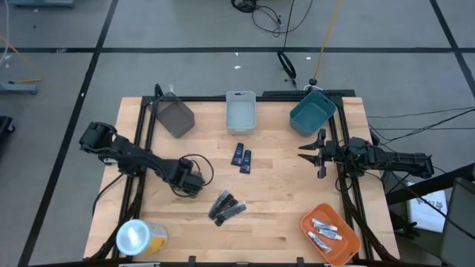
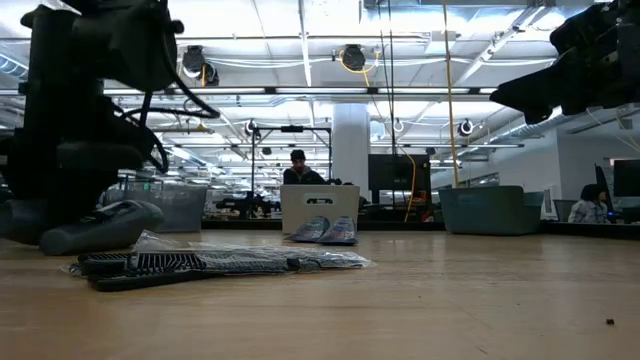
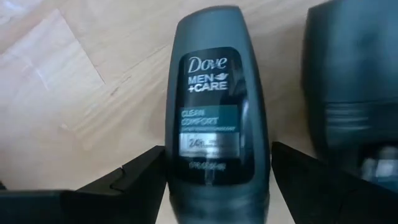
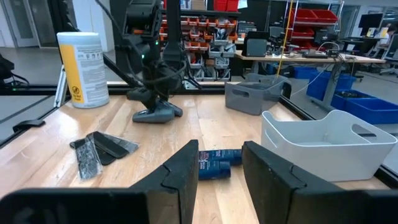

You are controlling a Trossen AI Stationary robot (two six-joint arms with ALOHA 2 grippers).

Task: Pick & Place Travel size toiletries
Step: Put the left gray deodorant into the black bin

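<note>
Two dark grey deodorant roll-ons lying on the wooden counter, one framed between the spread jaws of the left gripper, low at left-centre. Right gripper hovering near the teal bin, jaws parted, empty. Blue packets mid-counter; black sticks nearby; silvery tubes in orange tray.

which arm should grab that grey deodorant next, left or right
Left. The left gripper is already down at the table with its open fingers either side of a grey deodorant. The right gripper hangs open over by the teal bin, far from it.
</note>
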